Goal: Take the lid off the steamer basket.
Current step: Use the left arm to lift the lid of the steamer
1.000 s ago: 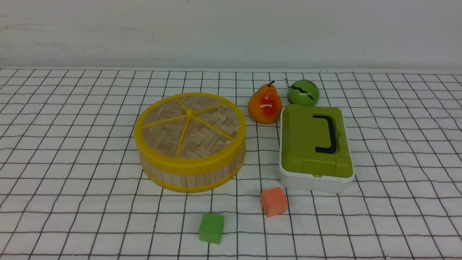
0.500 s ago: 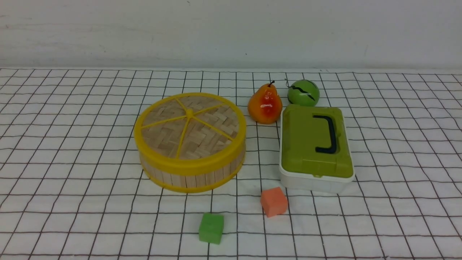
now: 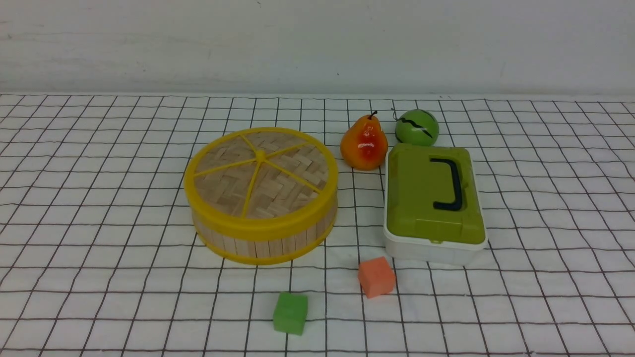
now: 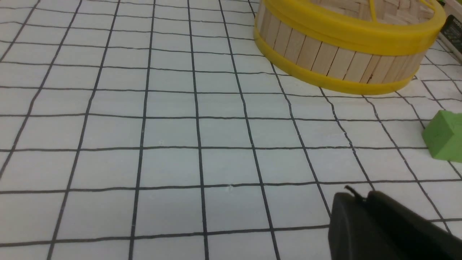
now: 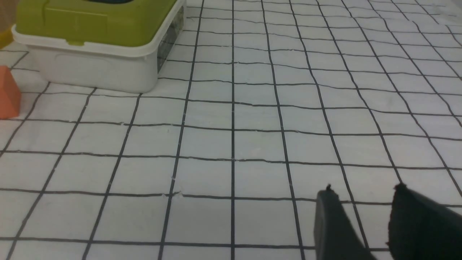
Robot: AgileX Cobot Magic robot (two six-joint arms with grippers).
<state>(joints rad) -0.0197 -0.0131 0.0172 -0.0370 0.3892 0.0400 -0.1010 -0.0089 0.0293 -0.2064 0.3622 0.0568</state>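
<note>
The lid [image 3: 260, 173], a woven bamboo disc with a thick yellow rim and yellow spokes, sits closed on the steamer basket [image 3: 263, 240], a round tub of wooden slats, left of the table's middle. Both show in the left wrist view, the lid's rim [image 4: 346, 25] over the basket's wall [image 4: 325, 57]. Neither gripper shows in the front view. My left gripper [image 4: 359, 196] is shut and empty, low over the cloth, well short of the basket. My right gripper [image 5: 362, 191] is open and empty over bare cloth, far from the basket.
A white box with a green top [image 3: 434, 198] stands right of the basket, also in the right wrist view [image 5: 97, 39]. A pear [image 3: 363, 144] and a green ball [image 3: 416, 127] lie behind it. An orange cube [image 3: 376, 276] and a green cube [image 3: 290, 312] lie in front.
</note>
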